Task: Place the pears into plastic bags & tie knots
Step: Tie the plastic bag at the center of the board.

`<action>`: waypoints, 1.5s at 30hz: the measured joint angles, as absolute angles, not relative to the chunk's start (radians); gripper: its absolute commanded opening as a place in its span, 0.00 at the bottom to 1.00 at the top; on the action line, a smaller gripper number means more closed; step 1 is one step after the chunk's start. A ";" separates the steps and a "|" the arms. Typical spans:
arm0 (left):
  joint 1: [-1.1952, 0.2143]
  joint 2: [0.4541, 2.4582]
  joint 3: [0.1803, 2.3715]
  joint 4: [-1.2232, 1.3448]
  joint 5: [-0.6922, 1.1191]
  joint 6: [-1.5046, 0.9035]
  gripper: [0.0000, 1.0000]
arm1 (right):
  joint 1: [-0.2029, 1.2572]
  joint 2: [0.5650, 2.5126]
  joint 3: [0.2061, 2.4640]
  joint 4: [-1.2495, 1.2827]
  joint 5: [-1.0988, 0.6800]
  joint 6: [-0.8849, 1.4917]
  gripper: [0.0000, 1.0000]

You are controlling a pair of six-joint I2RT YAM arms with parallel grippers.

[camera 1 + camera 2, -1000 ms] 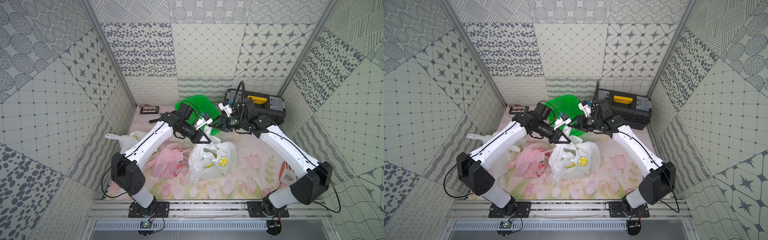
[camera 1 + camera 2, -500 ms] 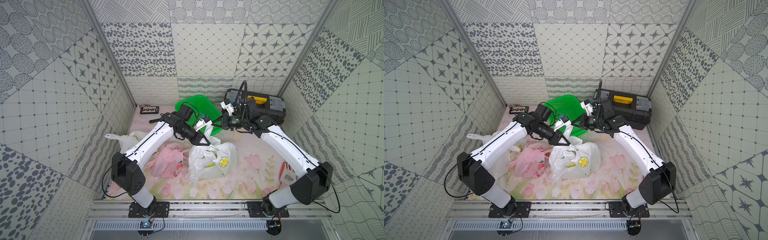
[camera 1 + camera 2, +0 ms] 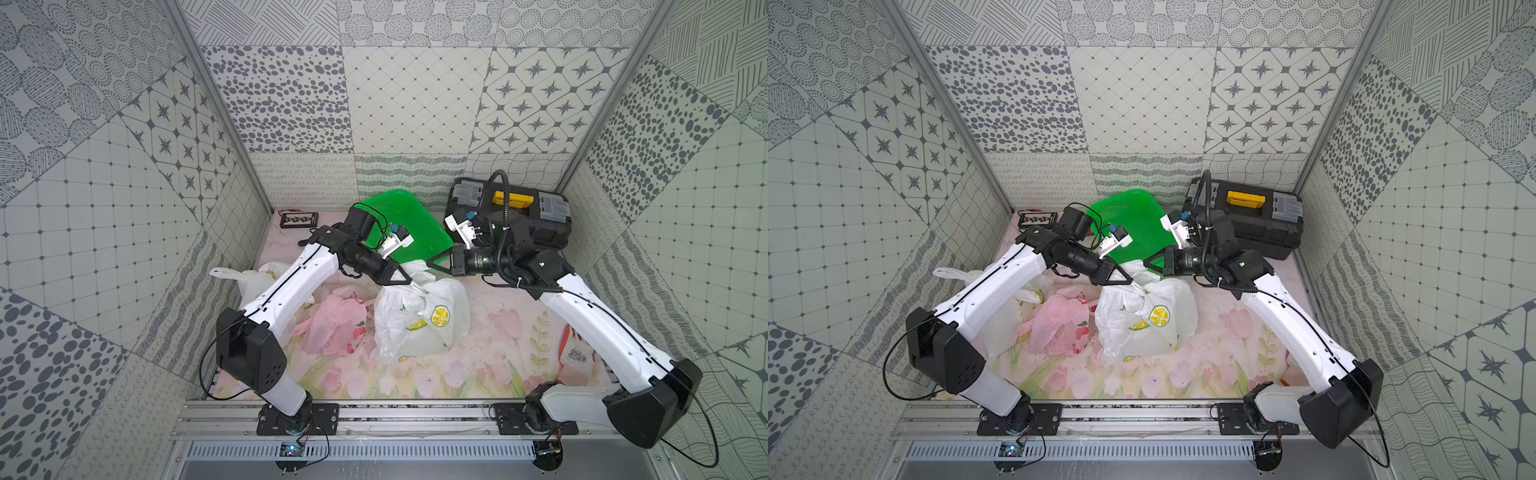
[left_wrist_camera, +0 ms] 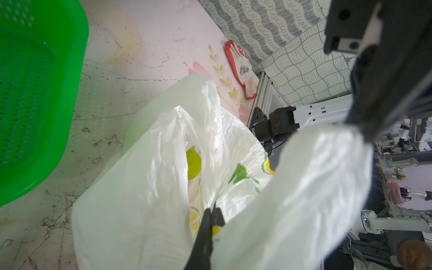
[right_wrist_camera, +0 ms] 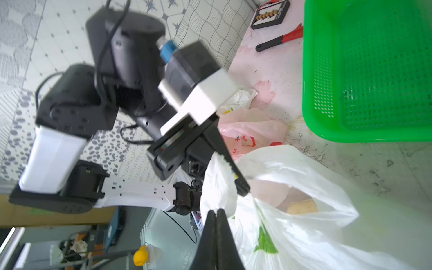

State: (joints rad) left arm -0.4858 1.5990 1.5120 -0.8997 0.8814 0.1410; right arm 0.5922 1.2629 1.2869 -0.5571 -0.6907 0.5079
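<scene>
In both top views a white lemon-print bag (image 3: 419, 320) stands on the flowered surface (image 3: 490, 374), with a pink bag (image 3: 336, 324) just beside it and a green basket (image 3: 411, 220) behind. The left fingers (image 3: 397, 277) and right fingers (image 3: 440, 261) meet at the bag's top from opposite sides. In the left wrist view, the left fingers (image 4: 208, 224) are together, clamped on the bag's film; a yellow-green pear (image 4: 193, 163) shows inside. In the right wrist view, the right fingers (image 5: 211, 224) are pressed together on a bag handle; a pale pear (image 5: 301, 207) lies inside.
</scene>
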 measured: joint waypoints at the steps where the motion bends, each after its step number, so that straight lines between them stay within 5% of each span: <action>1: -0.485 1.602 1.509 -0.894 0.888 0.127 0.00 | 0.641 1.246 1.257 -0.546 -0.669 0.478 0.00; 9: -0.484 1.626 1.511 -0.923 0.907 0.041 0.00 | 0.802 1.267 1.098 -0.390 -0.492 0.314 0.00; 21: -0.480 1.632 1.517 -0.945 0.873 0.004 0.00 | 0.838 1.348 1.095 -0.333 -0.383 0.136 0.00; 36: -0.486 1.632 1.530 -1.043 0.879 0.020 0.00 | 0.850 1.428 1.201 -0.437 -0.536 0.032 0.00; 45: -0.482 1.636 1.530 -0.966 0.774 0.040 0.00 | 0.905 1.500 1.306 -0.505 -0.171 -0.002 0.00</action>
